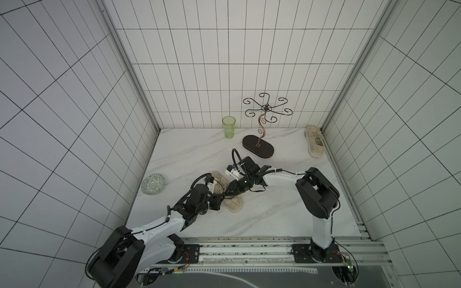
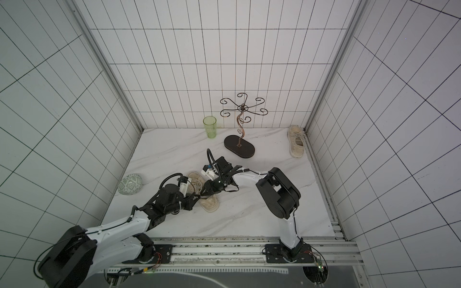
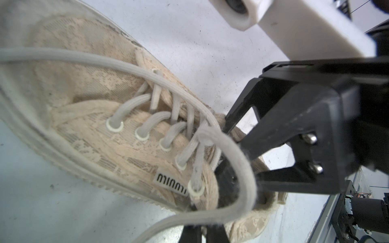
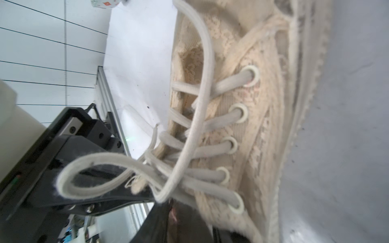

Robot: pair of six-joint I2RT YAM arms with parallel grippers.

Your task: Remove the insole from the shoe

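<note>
Right hand [image 1: 227,194], jaws apart, hung at the mouth of the shoe [image 1: 234,205], which lay near-to-far; left hand [image 1: 222,199], shut, sat opposite.

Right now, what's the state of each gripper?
Left gripper: shut, pinching the shoe at its collar.
Right gripper: open, one finger inside the shoe's mouth; nothing visibly gripped.
</note>
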